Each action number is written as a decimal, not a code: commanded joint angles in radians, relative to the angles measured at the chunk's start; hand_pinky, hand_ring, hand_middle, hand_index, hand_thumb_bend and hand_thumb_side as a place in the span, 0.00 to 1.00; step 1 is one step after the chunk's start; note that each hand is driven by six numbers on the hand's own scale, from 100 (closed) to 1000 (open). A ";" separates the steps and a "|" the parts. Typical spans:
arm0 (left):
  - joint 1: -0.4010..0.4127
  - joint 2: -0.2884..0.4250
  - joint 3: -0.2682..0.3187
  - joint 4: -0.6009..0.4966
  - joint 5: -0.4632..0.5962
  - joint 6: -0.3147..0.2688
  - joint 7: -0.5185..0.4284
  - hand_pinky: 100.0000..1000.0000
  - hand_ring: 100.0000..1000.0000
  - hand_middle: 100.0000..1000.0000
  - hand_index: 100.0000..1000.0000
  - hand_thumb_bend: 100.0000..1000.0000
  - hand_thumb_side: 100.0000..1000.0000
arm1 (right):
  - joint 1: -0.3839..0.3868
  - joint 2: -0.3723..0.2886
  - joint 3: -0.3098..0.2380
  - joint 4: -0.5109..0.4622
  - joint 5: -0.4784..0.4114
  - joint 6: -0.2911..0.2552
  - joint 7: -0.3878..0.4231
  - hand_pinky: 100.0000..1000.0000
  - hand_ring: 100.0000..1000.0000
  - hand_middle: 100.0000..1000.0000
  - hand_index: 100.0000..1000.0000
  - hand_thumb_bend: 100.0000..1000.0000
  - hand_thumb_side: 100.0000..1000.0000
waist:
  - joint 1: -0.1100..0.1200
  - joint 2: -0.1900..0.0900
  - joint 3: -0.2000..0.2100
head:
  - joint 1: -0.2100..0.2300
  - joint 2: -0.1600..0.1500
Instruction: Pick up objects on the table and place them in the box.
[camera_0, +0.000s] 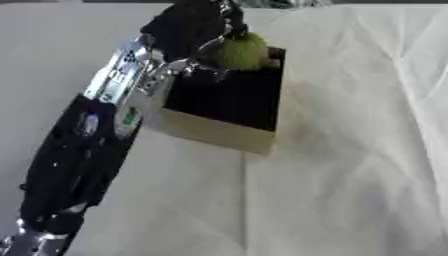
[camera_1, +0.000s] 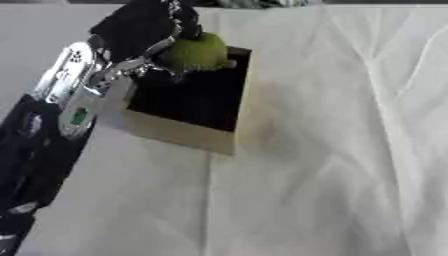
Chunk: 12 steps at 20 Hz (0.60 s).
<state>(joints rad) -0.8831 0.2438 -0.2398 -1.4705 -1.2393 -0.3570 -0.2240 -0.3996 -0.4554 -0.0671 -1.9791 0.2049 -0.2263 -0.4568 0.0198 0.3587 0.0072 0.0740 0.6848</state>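
On the white cloth-covered surface (camera_0: 350, 175) stands a tan cardboard box with a dark inside (camera_0: 229, 102). Above its far rim, the black left hand (camera_0: 188, 25) seems to curl its fingers round a yellow-green fruit.

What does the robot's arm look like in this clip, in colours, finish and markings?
Only the left arm shows. Its long lower section is glossy black; nearer the wrist sits a silver metallic segment with a small green mark. The left hand is black with silvery parts. No right arm or loose cables are visible.

Matt cardboard box (camera_0: 214, 131) on creased white cloth (camera_0: 350, 175).
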 joint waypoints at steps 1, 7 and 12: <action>-0.013 0.002 0.002 0.009 -0.013 -0.019 -0.048 0.51 0.47 0.37 0.51 0.21 0.00 | -0.008 -0.015 -0.008 -0.021 -0.001 -0.001 -0.002 0.78 0.69 0.65 0.74 0.00 0.52 | -0.002 -0.020 -0.001 | -0.004 -0.001; -0.005 -0.002 0.008 0.029 0.014 -0.048 -0.124 0.77 0.76 0.71 0.84 0.57 0.14 | -0.005 -0.015 -0.009 -0.021 0.000 -0.001 -0.003 0.78 0.69 0.65 0.74 0.00 0.52 | -0.001 -0.020 -0.001 | -0.006 0.001; -0.003 0.002 0.024 0.013 0.012 -0.029 -0.097 0.91 0.89 0.86 0.95 0.68 0.37 | -0.004 -0.015 -0.010 -0.021 0.000 0.000 -0.003 0.78 0.69 0.65 0.74 0.00 0.52 | 0.000 -0.021 -0.001 | -0.007 0.002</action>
<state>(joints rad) -0.8723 0.2388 -0.2290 -1.4344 -1.2253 -0.3919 -0.3302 -0.3953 -0.4534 -0.0675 -1.9791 0.2049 -0.2263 -0.4572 0.0223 0.3587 0.0072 0.0691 0.6853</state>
